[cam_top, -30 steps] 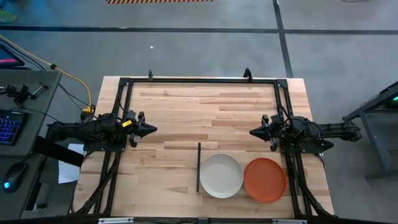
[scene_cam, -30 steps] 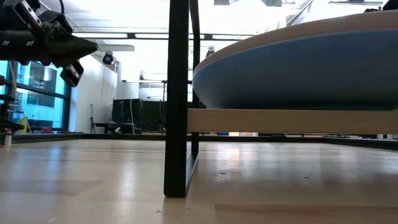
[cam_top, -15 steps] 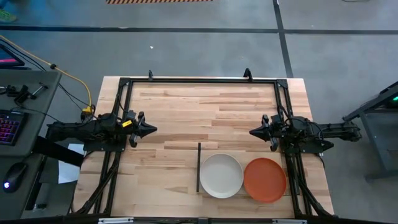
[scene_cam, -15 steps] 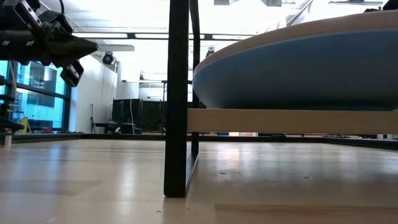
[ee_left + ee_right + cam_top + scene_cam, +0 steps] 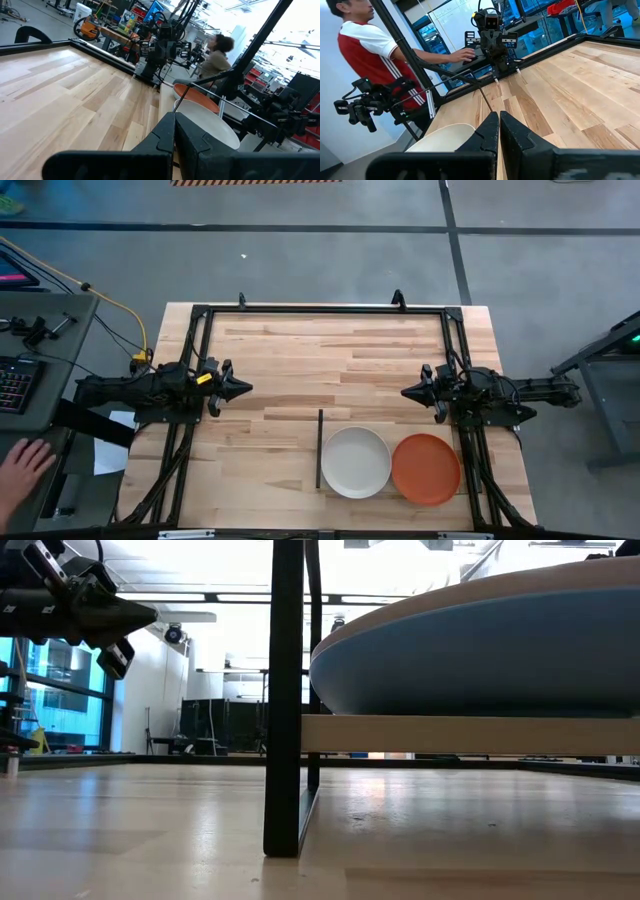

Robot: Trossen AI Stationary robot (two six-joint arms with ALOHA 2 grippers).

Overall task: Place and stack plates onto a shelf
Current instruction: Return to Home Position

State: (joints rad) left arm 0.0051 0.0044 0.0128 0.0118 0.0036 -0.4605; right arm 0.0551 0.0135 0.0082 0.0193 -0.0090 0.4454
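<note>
The cream-white plate and the red plate lie side by side near the table's near edge, right of the shelf's black strip. In the low view the blue plate rests on the shelf's wood panel, with the cream-white plate's rim on top of it. The pale blue-grey plate is hidden. My left gripper hovers shut over the table's left side, and my right gripper hovers shut over its right side. Both are apart from the plates.
A black frame runs around the table's far and side edges. The shelf's black post stands on the tabletop. A desk with a keyboard is left of the table, with a person's hand there. A person stands beyond the table.
A person's hand has come into view at the desk left of the table. Both arms and the plates have kept still.
</note>
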